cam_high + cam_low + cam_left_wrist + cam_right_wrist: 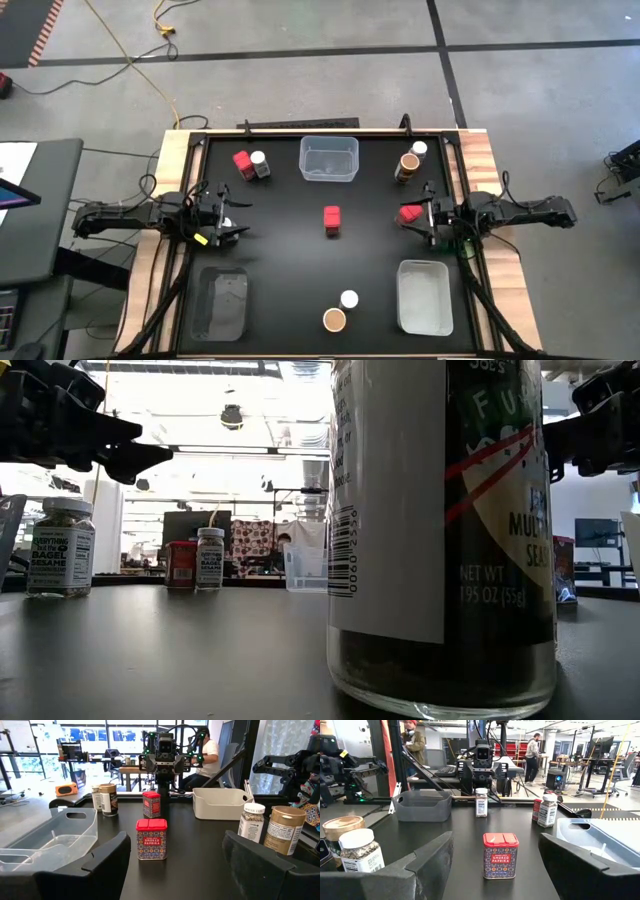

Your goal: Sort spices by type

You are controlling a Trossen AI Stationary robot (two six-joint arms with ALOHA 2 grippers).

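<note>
The clear rectangular plastic bins (328, 160) stand empty at the black table's (290, 250) edges, spices scattered between. The red paprika tin (332, 221) sits mid-table, squarely between both arms. The left gripper (232, 219) and right gripper (412, 222) both hover open and empty; reaching together risks collision or toppling the tin.

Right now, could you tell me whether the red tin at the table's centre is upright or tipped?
Upright: the red paprika tin stands on its base, lid on top.
</note>
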